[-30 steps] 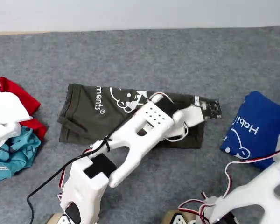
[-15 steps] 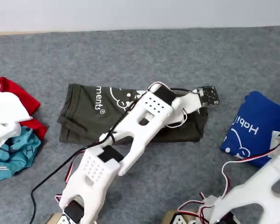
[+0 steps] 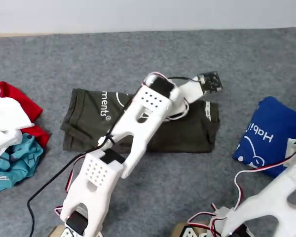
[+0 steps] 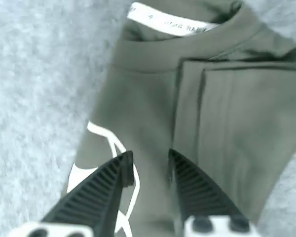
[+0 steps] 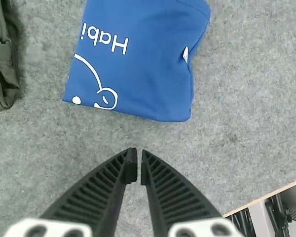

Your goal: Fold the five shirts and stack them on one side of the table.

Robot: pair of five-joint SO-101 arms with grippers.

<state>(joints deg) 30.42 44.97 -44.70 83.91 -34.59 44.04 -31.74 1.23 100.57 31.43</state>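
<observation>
the left gripper (image 4: pixel 149 163) hangs just above the olive green shirt (image 3: pixel 187 133), its jaws released with a small gap between them and nothing held; below it the collar with its white label and part of the white print can be seen. this shirt lies partly folded in the middle of the grey table (image 3: pixel 138 59). the right gripper (image 5: pixel 137 154) is clenched on nothing, its jaws almost touching, over bare table near the folded blue shirt (image 5: pixel 138 54), which lies on the right side. on the left edge a red shirt (image 3: pixel 12 94), a white shirt (image 3: pixel 5 116) and a teal shirt (image 3: pixel 12 158) lie crumpled in a heap
</observation>
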